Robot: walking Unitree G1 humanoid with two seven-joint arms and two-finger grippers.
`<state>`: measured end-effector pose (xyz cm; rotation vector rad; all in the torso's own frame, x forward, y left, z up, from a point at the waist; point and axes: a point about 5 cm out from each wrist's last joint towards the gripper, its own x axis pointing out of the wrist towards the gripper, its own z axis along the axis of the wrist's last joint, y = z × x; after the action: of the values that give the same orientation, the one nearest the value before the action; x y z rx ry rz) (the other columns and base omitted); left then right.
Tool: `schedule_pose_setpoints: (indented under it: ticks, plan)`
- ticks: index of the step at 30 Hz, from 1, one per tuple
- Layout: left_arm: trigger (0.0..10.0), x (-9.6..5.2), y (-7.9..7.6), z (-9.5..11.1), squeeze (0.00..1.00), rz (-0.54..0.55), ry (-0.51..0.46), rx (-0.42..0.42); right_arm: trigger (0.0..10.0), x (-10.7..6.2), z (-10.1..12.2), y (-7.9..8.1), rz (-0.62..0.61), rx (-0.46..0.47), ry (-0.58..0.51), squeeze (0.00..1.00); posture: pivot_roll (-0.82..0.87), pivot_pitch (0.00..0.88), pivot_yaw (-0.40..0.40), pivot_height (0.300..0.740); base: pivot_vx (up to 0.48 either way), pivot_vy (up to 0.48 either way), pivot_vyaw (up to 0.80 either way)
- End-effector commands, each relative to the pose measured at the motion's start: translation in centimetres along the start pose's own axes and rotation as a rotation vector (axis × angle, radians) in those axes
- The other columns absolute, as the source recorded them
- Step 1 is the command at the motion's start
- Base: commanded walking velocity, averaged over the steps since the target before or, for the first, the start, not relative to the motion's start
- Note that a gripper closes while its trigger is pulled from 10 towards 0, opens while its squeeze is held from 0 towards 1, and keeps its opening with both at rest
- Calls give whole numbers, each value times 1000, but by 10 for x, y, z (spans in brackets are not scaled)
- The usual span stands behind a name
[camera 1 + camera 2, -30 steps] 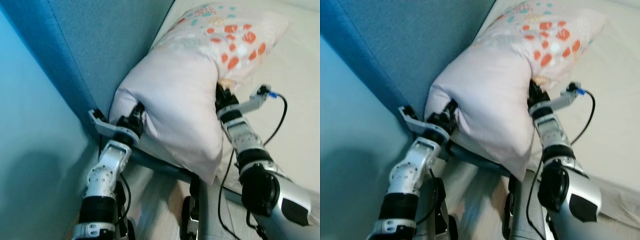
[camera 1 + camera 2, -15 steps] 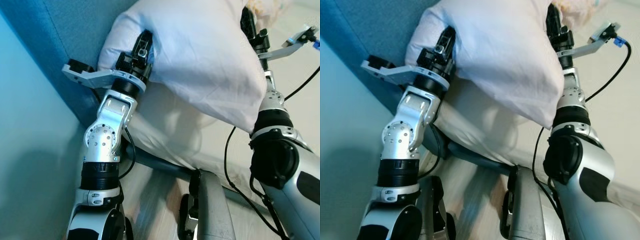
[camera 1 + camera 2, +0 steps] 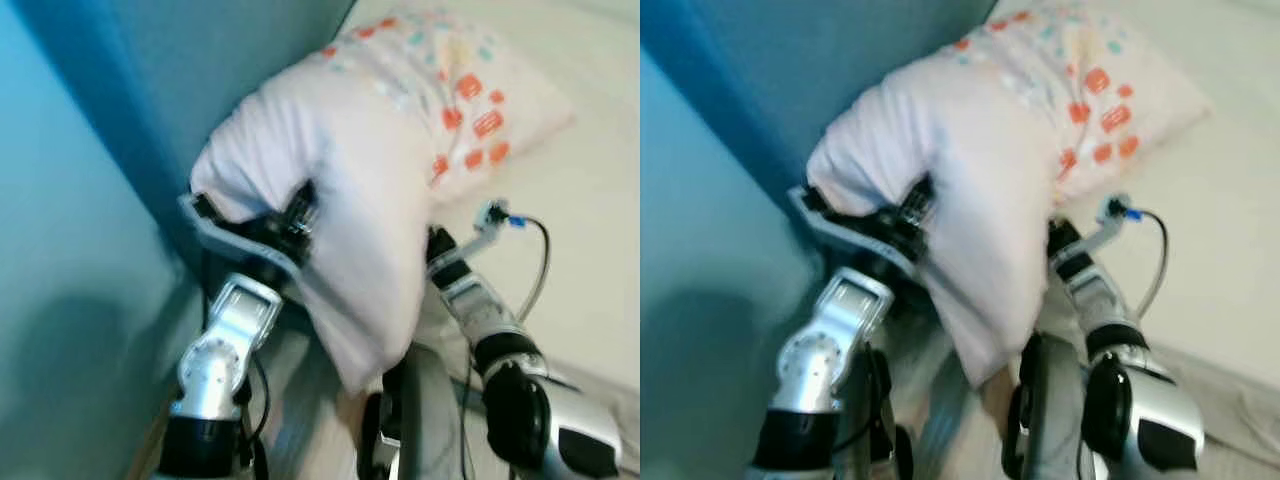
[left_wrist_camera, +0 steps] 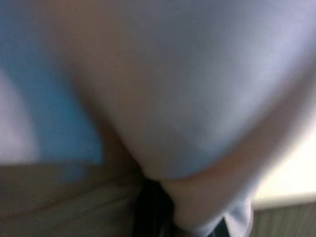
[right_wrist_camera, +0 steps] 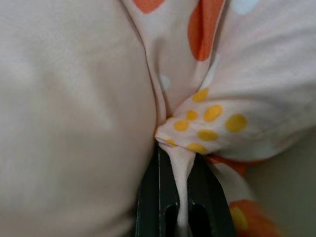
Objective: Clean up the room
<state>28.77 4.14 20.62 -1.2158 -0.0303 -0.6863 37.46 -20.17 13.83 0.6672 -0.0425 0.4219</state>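
A large pale pink pillow (image 3: 350,200), printed with orange, teal and yellow spots on its far side (image 3: 1090,90), hangs folded between my two arms above the edge of the bed. My left gripper (image 3: 300,215) is pressed into the pillow's plain left side, shut on its fabric; the left wrist view is blurred, with the pillow (image 4: 197,89) bulging over the dark fingers (image 4: 153,207). My right gripper (image 3: 437,243) holds the pillow's right edge. In the right wrist view its black fingers (image 5: 148,197) pinch a fold of spotted fabric (image 5: 197,123).
A dark blue padded headboard (image 3: 200,90) rises right behind the pillow, with a lighter blue wall (image 3: 70,300) to the left. The white bed sheet (image 3: 590,230) spreads to the right. A black cable (image 3: 542,260) loops off my right wrist.
Half a second ago both arms held the pillow high and close to the camera. They are now farther from it, the pillow drooping between them against the headboard. The view has shifted and blurred.
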Motion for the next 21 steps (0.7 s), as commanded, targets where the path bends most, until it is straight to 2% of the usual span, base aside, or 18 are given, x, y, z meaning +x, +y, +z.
schedule_pose_setpoints:
  ticks: [1,2,3,6,8,11,12,15,19,21]
  plan:
    - [0,-12,9,-33,0,54,54,-123,4980,-6,-25,-4,-39,-4,112,0,180,395,-14,535,0,0,0]
    - [10000,-15,10,-46,0,68,110,-121,10000,-14,-9,-18,-155,-70,72,0,177,389,-15,535,0,0,0]
    - [10000,-15,10,-46,0,68,110,-121,10000,-14,-9,-18,-155,-70,72,0,177,389,-15,535,0,0,0]
    - [10000,-14,8,-56,0,62,150,-119,10000,-24,24,-34,-298,-123,-41,0,171,380,-14,535,0,0,0]
    - [10000,-14,8,-56,0,62,150,-119,10000,-24,24,-34,-298,-123,-41,0,171,380,-14,535,0,0,0]
    - [10000,-14,7,-60,0,61,161,-118,10000,-30,48,-40,-368,-177,-121,0,164,374,-11,535,0,0,0]
    - [10000,-14,7,-60,0,61,161,-118,10000,-30,48,-40,-368,-177,-121,0,164,374,-11,535,0,0,0]
    - [10000,-16,6,-64,0,69,168,-106,10000,-38,75,-46,-458,-278,-180,0,158,372,-6,535,0,0,0]
    - [10000,-17,6,-67,0,77,174,-98,10000,-41,90,-46,-496,-327,-218,0,155,370,-6,535,0,0,0]
    - [10000,-17,6,-67,0,77,174,-98,10000,-41,90,-46,-496,-327,-218,0,155,370,-6,535,0,0,0]
